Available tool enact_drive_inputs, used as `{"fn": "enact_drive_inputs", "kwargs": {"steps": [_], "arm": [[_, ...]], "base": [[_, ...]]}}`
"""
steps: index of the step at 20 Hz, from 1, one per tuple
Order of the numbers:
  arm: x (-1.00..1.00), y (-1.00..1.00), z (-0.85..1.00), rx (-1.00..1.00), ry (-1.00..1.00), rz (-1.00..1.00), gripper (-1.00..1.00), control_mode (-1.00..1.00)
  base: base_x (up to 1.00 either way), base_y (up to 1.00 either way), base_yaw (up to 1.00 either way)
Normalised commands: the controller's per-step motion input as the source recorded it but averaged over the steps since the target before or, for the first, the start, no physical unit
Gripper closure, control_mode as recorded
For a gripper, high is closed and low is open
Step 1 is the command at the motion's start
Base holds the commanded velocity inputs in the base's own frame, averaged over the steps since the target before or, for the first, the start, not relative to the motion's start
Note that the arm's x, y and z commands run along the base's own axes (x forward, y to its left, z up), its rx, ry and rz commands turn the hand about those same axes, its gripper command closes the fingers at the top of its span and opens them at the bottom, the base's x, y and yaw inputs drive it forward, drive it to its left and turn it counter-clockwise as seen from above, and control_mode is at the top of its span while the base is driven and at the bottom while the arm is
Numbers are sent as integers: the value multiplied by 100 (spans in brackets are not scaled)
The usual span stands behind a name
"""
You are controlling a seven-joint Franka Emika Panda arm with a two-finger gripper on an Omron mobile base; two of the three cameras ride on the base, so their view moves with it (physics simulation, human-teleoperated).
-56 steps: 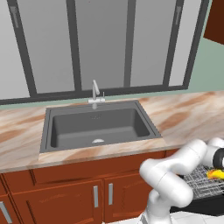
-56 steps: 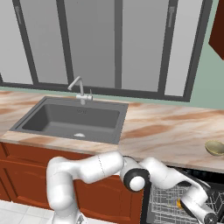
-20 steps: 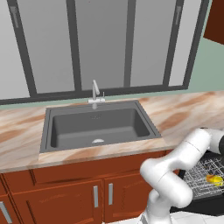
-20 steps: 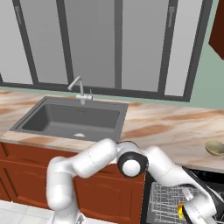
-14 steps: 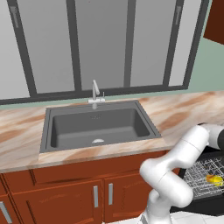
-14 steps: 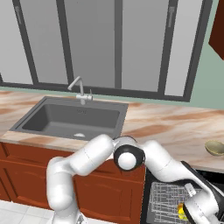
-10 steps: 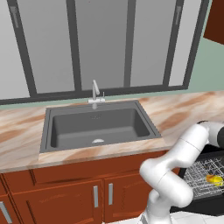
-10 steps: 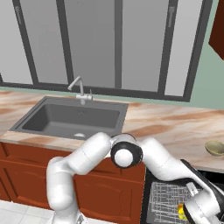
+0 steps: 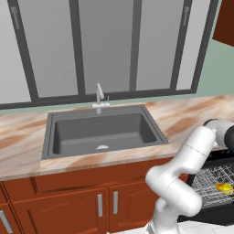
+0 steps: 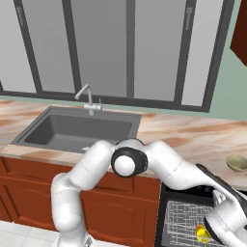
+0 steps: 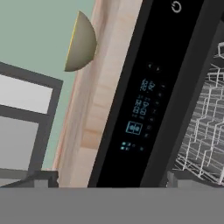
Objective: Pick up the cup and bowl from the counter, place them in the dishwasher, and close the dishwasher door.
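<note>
The gripper [image 10: 226, 226] hangs high over the pale rack [image 10: 185, 219] of the dishwasher [image 10: 166, 202], its jaws wide apart and holding nothing. A yellow cup [image 10: 202, 234] lies in the rack below it. Farther back, the bowl [image 10: 236, 163] sits on the counter [image 10: 193, 137].

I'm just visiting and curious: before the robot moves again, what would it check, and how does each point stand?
1. Cup in the rack: ok, a yellow cup lies in the rack.
2. Bowl put away: not ok, the bowl sits on the counter.
3. Dishwasher open for loading: ok, the rack is pulled out.
4. End effector free: ok, it holds nothing.
5. Clear path to the bowl: cannot tell.
</note>
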Motion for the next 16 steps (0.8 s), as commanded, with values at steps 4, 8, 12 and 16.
{"fn": "enact_drive_inputs", "kwargs": {"steps": [4,8,12,16], "arm": [[0,0,65,3,0,-5,-100,-100],[0,0,74,2,0,-5,-100,-100],[0,0,53,0,0,-3,-100,-100],[7,0,39,0,0,-1,-100,-100]], "base": [[0,0,0],[0,0,0],[0,0,0],[0,0,0]]}}
